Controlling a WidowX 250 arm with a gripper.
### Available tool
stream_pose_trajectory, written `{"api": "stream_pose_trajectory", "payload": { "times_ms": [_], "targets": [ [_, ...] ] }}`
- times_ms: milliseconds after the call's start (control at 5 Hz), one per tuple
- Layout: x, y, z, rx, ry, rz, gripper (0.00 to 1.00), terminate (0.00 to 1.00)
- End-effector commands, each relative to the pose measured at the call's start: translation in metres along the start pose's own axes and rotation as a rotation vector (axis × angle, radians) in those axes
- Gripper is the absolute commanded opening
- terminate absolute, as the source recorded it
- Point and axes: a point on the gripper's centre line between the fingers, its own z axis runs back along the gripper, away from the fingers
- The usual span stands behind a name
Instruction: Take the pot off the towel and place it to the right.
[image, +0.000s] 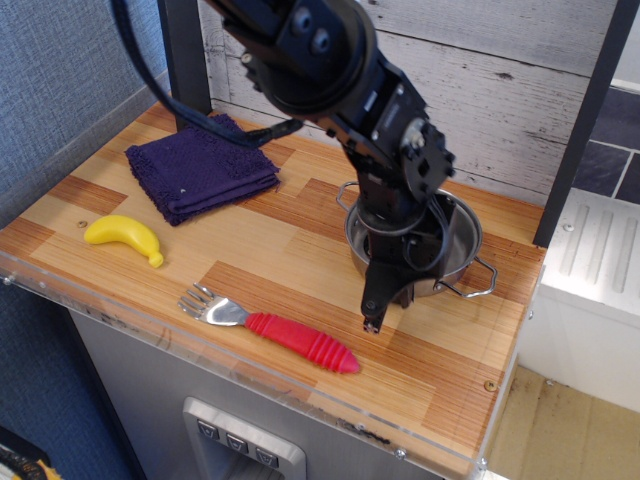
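Steel pot (452, 240) sits toward the right edge of the tabletop, about midway between back and front, well apart from the navy towel (200, 166) at the back-left corner. Towel is bare, folded, nothing on it. Gripper (385, 295) straddles the pot's near rim: one finger reaches down outside the wall, tip close to the wood, the other seems to go inside the bowl, so the jaws read as narrow and pinching the rim, a sensible hold for a shallow pot whose thin wire handles (478, 280) offer little to grab. Cannot tell whether the pot's base rests on the wood or rides just above it; the arm hides the near side. Second loop handle shows at the pot's back-left. Yellow banana (124, 238) lies near the left edge, red-handled fork (272, 330) along the front edge, just left of the gripper's lower fingertip; both out of the pot's spot. Judgement: move off the towel is done, placement nearly so. What remains is settling the pot flat and letting go, then lifting straight up to avoid dragging the rim or clipping the fork.
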Motion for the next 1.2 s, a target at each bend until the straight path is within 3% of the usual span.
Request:
{"api": "stream_pose_trajectory", "payload": {
  "times_ms": [0, 400, 1000],
  "targets": [
    [-0.004, 0.007, 0.016, 0.085, -0.017, 0.045, 1.0, 0.0],
    [-0.002, 0.012, 0.035, 0.091, -0.088, 0.032, 1.0, 0.0],
    [-0.005, 0.028, 0.112, 0.245, -0.163, 0.023, 1.0, 0.0]
  ]
}}
